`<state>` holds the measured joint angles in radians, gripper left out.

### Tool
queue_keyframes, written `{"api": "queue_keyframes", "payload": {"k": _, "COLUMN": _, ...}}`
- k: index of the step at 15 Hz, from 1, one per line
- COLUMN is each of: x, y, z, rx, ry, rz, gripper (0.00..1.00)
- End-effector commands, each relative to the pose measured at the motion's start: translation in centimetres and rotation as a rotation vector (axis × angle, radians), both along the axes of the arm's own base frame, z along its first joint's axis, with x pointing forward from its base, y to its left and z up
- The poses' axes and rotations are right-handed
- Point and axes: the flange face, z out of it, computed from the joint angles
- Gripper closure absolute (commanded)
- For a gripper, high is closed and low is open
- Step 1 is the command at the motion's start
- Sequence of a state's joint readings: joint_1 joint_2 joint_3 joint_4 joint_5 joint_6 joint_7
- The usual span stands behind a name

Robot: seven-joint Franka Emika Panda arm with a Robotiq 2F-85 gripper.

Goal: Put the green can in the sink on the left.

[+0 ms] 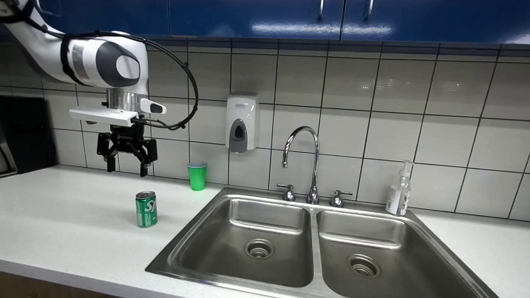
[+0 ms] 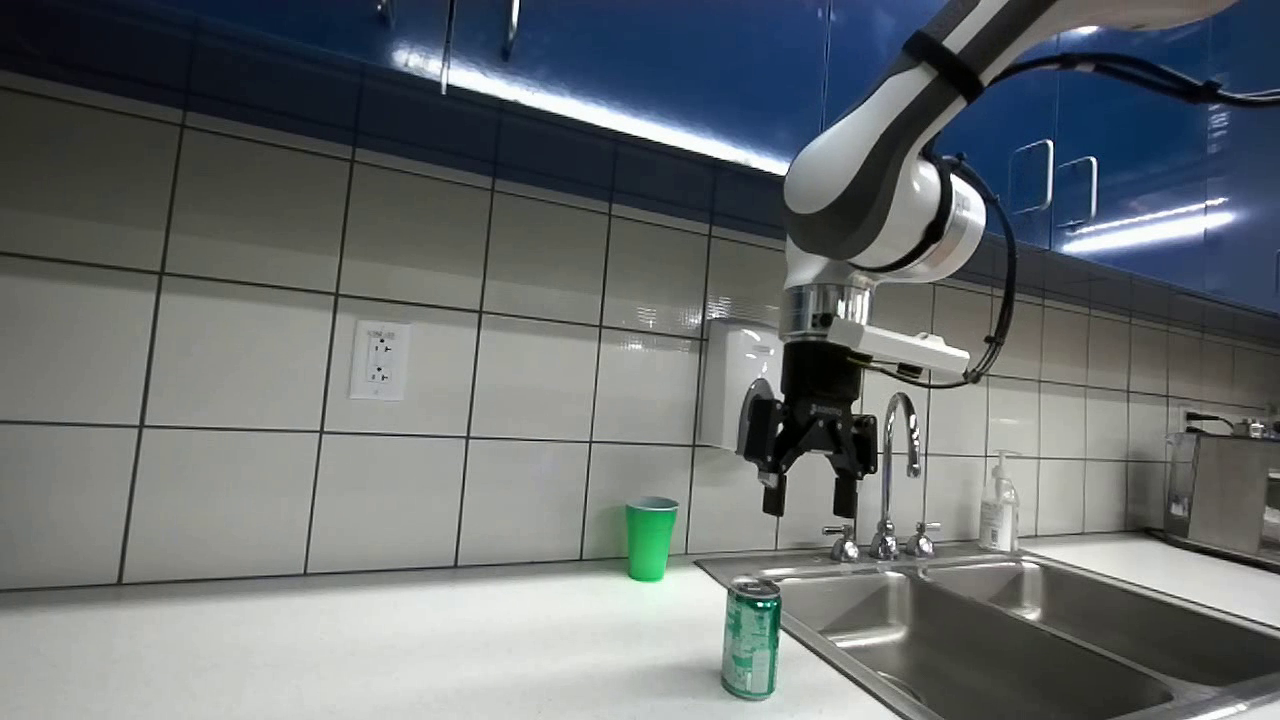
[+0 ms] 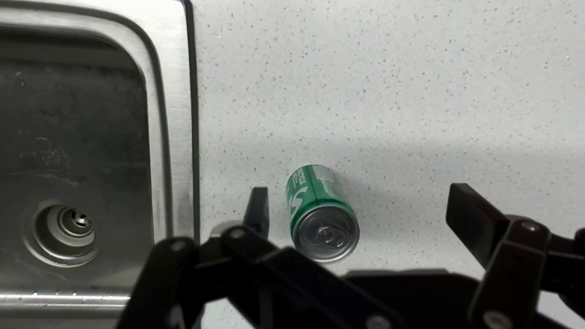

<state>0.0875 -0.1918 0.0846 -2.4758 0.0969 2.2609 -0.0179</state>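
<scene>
The green can (image 1: 146, 210) stands upright on the white counter, between the counter's front edge and the tiled wall. It also shows in an exterior view (image 2: 752, 640) and in the wrist view (image 3: 315, 189). My gripper (image 1: 127, 167) is open and empty, pointing down, well above the counter; it also shows in an exterior view (image 2: 809, 497). In the wrist view the can appears between the spread fingers (image 3: 358, 203), closer to the left finger. The sink (image 1: 219, 248) is the steel basin beside the can, with a round drain; it lies at the left in the wrist view (image 3: 82, 137).
A bright-green plastic cup (image 1: 197, 177) stands by the wall behind the can. The twin basin (image 1: 397, 265) adjoins the sink. A tall faucet (image 1: 315, 165) rises behind them. A soap bottle (image 1: 399, 192), a wall dispenser (image 1: 242, 120) and blue cabinets (image 1: 256, 16) are around.
</scene>
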Motion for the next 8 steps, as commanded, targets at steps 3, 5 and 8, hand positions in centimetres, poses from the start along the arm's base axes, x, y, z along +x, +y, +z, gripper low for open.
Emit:
{"api": "queue_keyframes", "payload": {"k": 3, "x": 2.0, "y": 1.5, "z": -3.0, "rx": -0.032, "ry": 0.012, "rz": 0.014, "gripper": 0.00}}
{"api": "queue_keyframes", "payload": {"k": 5, "x": 2.4, "y": 1.5, "z": -3.9, "rx": -0.036, "ry": 0.021, "rz": 0.017, "gripper": 0.00}}
{"api": "queue_keyframes", "payload": {"k": 8, "x": 2.9, "y": 1.4, "z": -5.1, "rx": -0.042, "ry": 0.038, "rz": 0.017, "gripper": 0.00}}
